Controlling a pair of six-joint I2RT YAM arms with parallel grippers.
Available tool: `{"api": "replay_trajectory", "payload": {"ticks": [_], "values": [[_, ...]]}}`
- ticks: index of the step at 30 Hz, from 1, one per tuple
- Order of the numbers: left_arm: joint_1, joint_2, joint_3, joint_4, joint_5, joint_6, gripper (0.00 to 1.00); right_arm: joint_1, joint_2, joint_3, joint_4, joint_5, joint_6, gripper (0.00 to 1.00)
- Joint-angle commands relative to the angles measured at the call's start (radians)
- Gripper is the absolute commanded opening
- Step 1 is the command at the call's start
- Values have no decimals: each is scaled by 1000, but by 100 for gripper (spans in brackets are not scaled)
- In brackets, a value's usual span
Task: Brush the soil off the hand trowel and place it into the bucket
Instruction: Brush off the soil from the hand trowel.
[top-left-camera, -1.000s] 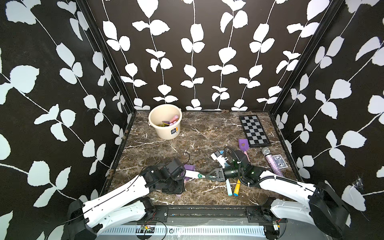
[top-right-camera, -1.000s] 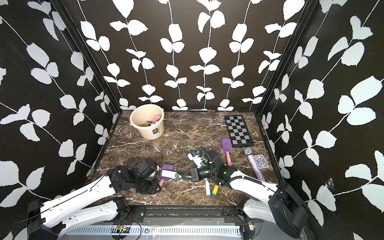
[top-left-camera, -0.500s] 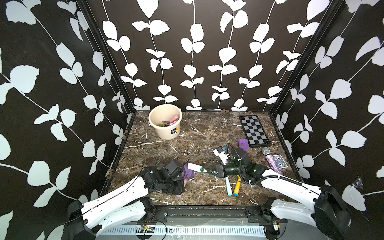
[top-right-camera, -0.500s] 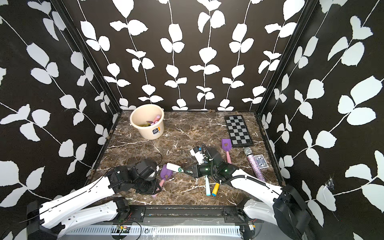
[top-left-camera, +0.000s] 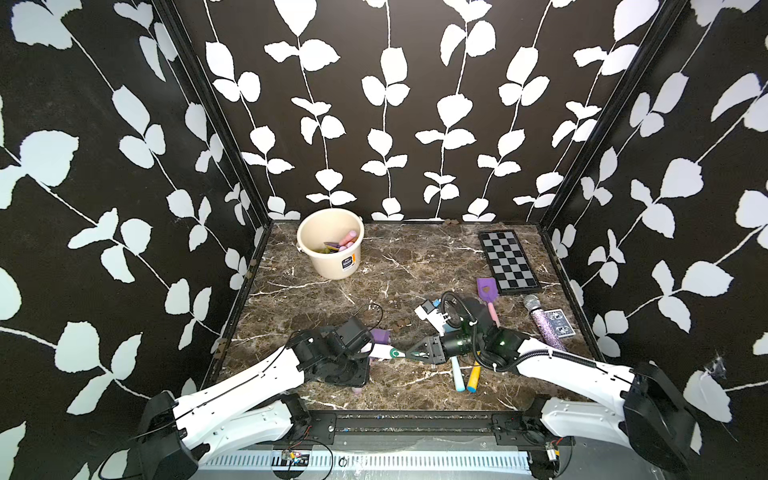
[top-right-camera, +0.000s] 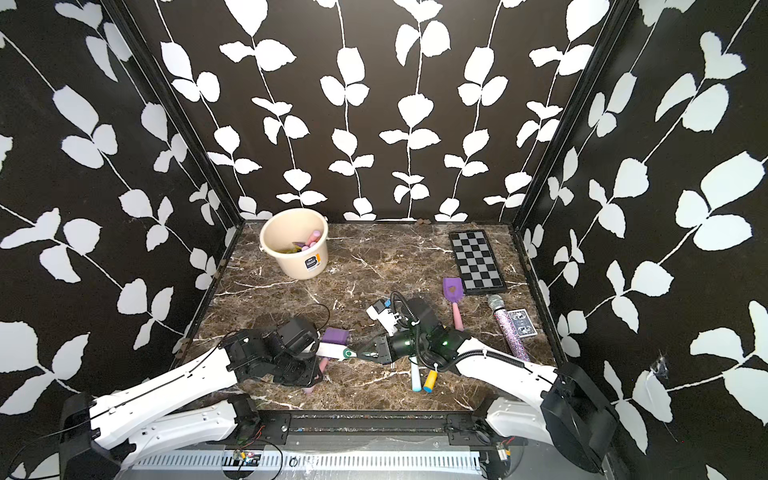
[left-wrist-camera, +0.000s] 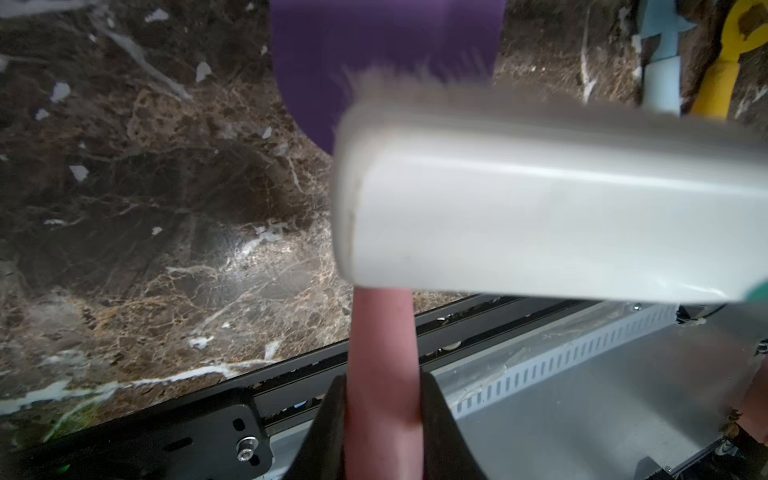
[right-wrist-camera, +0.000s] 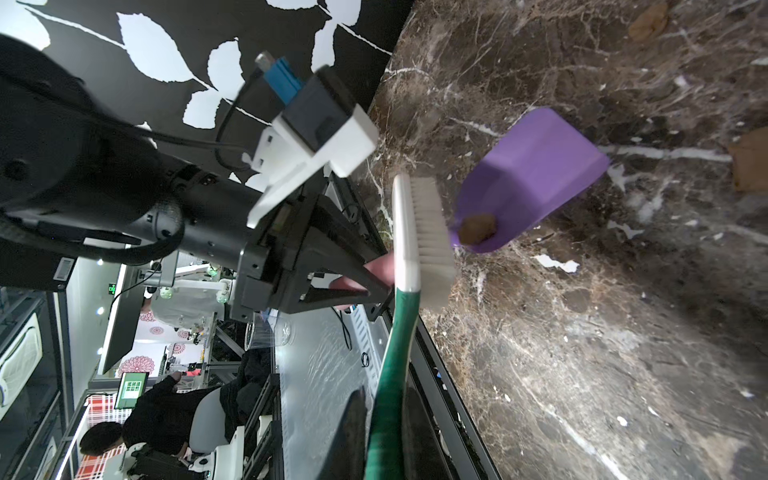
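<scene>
Now, brush (right-wrist-camera: 424, 232) against purple trowel (right-wrist-camera: 532, 178).

- left arm (top-left-camera: 249, 382): enters from near-left corner, stretched low over counter (top-left-camera: 395, 266), forearm angled toward front centre
- left pincer (left-wrist-camera: 382, 419): jaws clamped on pink handle of hand trowel (left-wrist-camera: 382, 340)
- right arm (top-left-camera: 582, 365): enters from near-right corner, low, wrist aimed across at left arm
- right pincer (top-left-camera: 411, 354): jaws closed on green handle of brush (right-wrist-camera: 424, 232)
- the two pincers near each other at front centre, facing, apart
</scene>
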Motion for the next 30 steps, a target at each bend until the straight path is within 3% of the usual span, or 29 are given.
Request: {"api": "replay_trajectory", "payload": {"ticks": [1,10,19,23,30], "values": [[1,-10,29,9,-8,16,0,1,15,-7,5,27,-26,0],[1,-10,24,-3,3,22,0,-30,-23,-5,-118,193,-76,0],[1,19,33,-10,-1,45,0,-57,-140,16,-181,280,-81,0],[1,25,39,-4,-2,54,0,-55,-153,37,-145,206,-70,0],[1,30,50,29,-20,103,0,-11,-36,16,119,61,78,0]]}}
